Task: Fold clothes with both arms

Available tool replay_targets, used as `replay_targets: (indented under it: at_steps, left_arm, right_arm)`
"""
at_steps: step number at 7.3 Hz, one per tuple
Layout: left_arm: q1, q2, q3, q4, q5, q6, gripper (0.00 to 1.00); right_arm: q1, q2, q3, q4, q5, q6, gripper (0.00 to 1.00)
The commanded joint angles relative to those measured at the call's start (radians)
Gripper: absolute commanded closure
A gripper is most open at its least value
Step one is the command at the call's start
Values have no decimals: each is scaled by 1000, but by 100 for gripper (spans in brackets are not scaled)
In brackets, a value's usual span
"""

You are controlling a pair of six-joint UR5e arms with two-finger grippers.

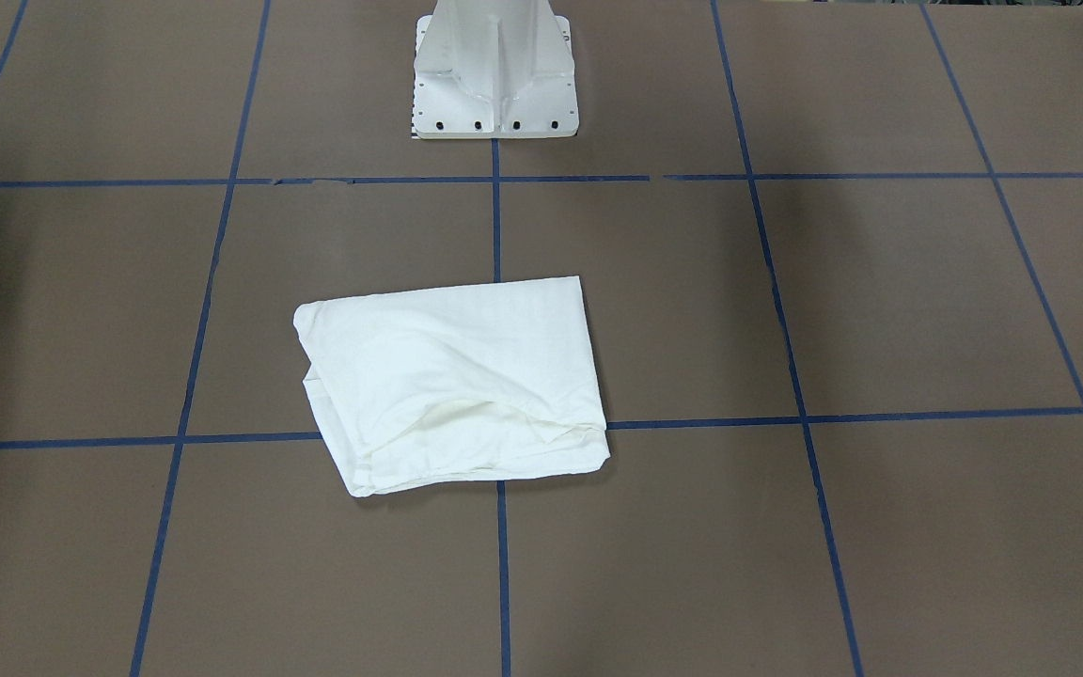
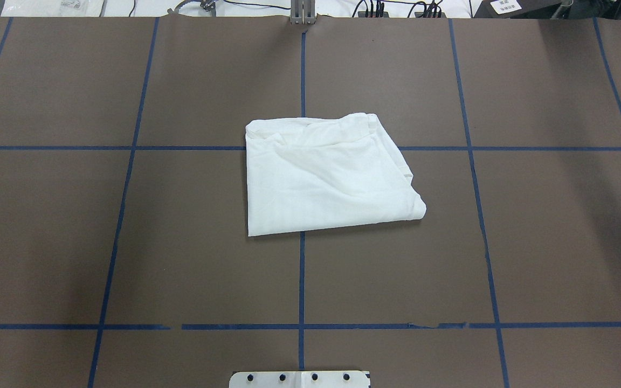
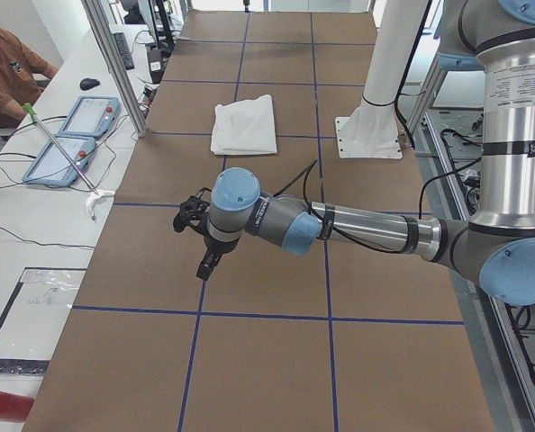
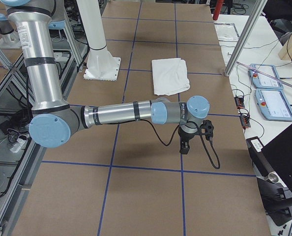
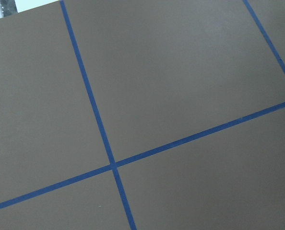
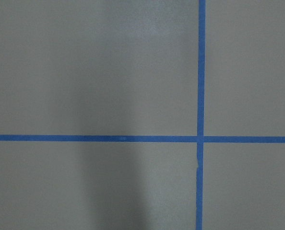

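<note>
At the middle of the brown table [image 2: 127, 242], the white T-shirt [image 2: 326, 175] is seen lying folded into a rough rectangle, plain side up. It is laid across the centre blue tape line [image 2: 301, 280], and its edge farthest from the robot overlaps a crossing of that line with a cross line. One corner toward the robot's right is rounded and bunched, and a loose crease is opened along the edge that faces the operators' side. The white pedestal [image 1: 494, 85] is placed well apart from the shirt, on the same centre line. The left arm [image 3: 367, 229] is stretched low over the table toward the robot's left end, with the left gripper [image 3: 207, 264] pointed down above bare table, well apart from the shirt. The right arm [image 4: 116, 114] is held likewise toward the opposite end, with the right gripper [image 4: 185, 146] hung over bare table, also well apart from the shirt. Nothing is touched by either gripper, and whether the jaws are spread or pressed together cannot be told from these side views. In both wrist views only brown surface and crossed tape are shown, save for a bit of white surface past the table's edge in a corner of the left one. A seated person [image 3: 2, 72] is partly seen beside two tablets [image 3: 74, 135] at the table's edge.
</note>
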Motion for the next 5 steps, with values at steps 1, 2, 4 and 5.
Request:
replay_targets:
  at_steps: [1, 2, 4, 5]
  left_arm:
    - [3, -3, -30, 10, 1, -8, 0]
    - [2, -3, -21, 9, -29, -7, 1]
    - [2, -7, -26, -1, -60, -7, 0]
    - [2, -7, -29, 1, -60, -7, 0]
  right_arm:
    - [-3, 13, -8, 1, 0, -10, 0]
    - [-3, 16, -2, 1, 0, -17, 0]
    - [-3, 19, 1, 1, 6, -11, 0]
    - [-3, 19, 6, 1, 4, -5, 0]
